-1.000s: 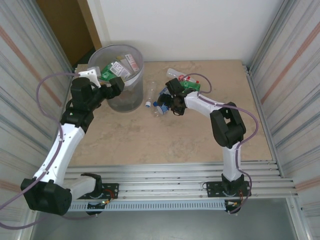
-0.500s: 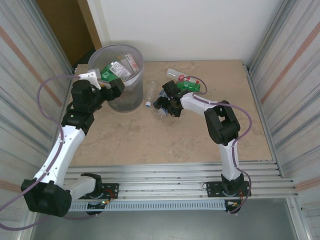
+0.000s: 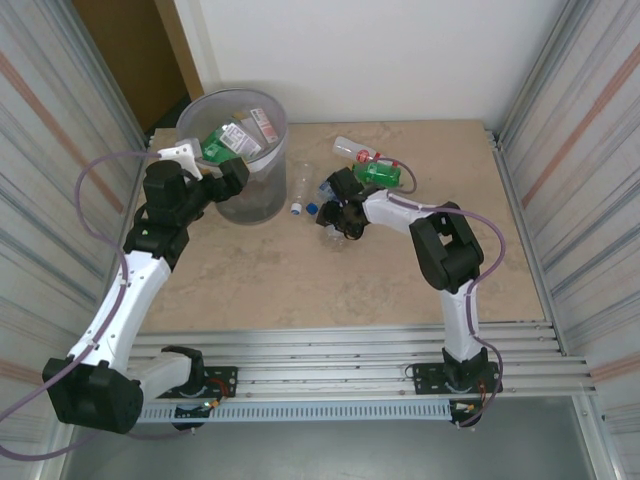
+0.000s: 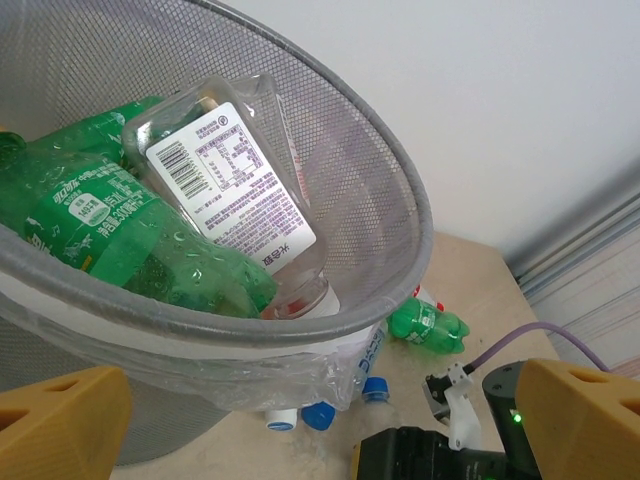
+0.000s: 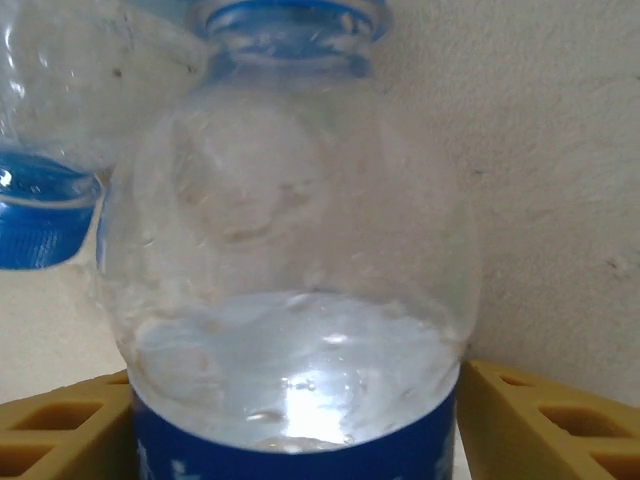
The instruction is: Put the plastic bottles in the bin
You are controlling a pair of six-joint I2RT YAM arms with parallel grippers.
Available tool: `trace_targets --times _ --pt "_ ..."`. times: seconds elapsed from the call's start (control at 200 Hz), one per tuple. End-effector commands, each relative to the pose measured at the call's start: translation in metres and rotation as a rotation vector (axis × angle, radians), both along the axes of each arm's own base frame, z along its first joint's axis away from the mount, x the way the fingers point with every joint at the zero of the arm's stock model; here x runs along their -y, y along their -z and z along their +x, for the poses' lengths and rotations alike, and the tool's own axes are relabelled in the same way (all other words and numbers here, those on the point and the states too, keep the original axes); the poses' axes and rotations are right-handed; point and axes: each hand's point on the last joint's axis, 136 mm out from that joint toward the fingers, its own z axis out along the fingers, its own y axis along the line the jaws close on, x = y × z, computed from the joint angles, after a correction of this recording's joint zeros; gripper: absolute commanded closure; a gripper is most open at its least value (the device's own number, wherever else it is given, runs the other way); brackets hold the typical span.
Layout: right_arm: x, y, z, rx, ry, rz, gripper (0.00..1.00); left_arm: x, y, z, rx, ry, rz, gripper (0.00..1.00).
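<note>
Clear blue-label bottle (image 5: 290, 300) lies on the table (image 3: 300, 280) just right of the bin (image 4: 385, 200), between my right claw's (image 5: 300, 420) fingers. Can't tell if they're pinching it. Bin holds a green bottle (image 4: 110, 230). My left claw (image 4: 320, 430) is spread wide at the bin's rim.

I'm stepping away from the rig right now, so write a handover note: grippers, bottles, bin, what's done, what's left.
Left gripper: open, empty, at the rim of the bin.
Right gripper: fingers either side of the clear blue-labelled bottle on the table; grip not confirmed.
Done: several bottles are in the bin, including a crushed green bottle and a clear white-labelled bottle.
Left: the blue-labelled one, the clear bottle beside the bin, the loose green bottle and the far clear bottle.
</note>
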Motion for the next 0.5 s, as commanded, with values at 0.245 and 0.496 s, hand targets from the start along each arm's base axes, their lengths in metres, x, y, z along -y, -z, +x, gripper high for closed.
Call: trace_targets --times 0.245,0.496 --pt "0.02 0.005 -0.044 -0.033 -0.11 -0.185 0.44 0.002 0.008 0.005 -0.006 0.002 -0.019 0.01" --pt "0.017 -0.018 -0.041 0.048 -0.13 -0.158 0.6 0.004 0.008 0.006 -0.011 0.01 -0.025 0.01"
